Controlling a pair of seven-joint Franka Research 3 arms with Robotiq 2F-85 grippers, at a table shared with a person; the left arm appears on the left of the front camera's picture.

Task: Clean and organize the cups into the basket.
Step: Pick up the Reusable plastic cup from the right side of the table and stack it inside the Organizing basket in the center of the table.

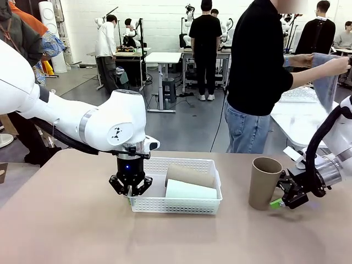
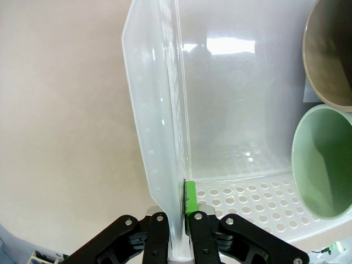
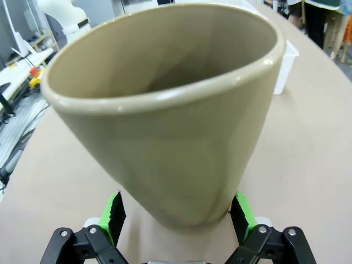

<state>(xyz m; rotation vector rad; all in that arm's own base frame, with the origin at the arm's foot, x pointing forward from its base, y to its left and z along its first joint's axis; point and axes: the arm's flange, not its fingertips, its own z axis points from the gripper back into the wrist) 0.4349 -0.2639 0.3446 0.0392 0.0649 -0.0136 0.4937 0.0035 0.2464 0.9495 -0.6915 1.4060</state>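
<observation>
Bare tan table (image 1: pixel 165 242) in the foreground. Near its middle, white lattice basket (image 1: pixel 176 204) (image 2: pixel 157 137), long side toward the camera. Left fingers (image 1: pixel 131 190) (image 2: pixel 190 199) pointed straight down and pinched on the basket's left end wall, one inside and one outside, green pad flat against the translucent wall's inner face. Inside the basket, two cups on their sides, side by side, mouths toward the left fingers: lying tan cup (image 1: pixel 190 175) (image 2: pixel 330 55) at the far side, mint cup (image 1: pixel 190 191) (image 2: pixel 324 165) at the near side. Right of the basket and apart from it, upright tan cup (image 1: pixel 264 184) (image 3: pixel 176 137) on the table, mouth up. Right fingers (image 1: pixel 276 203) (image 3: pixel 116 215) low at table level and spread wide, one on each side of that cup's base, pads just beside it, contact not discernible. Beyond the far edge, a person standing, hand (image 1: pixel 336 65) on a grey-blue cloth (image 1: pixel 325 82).
</observation>
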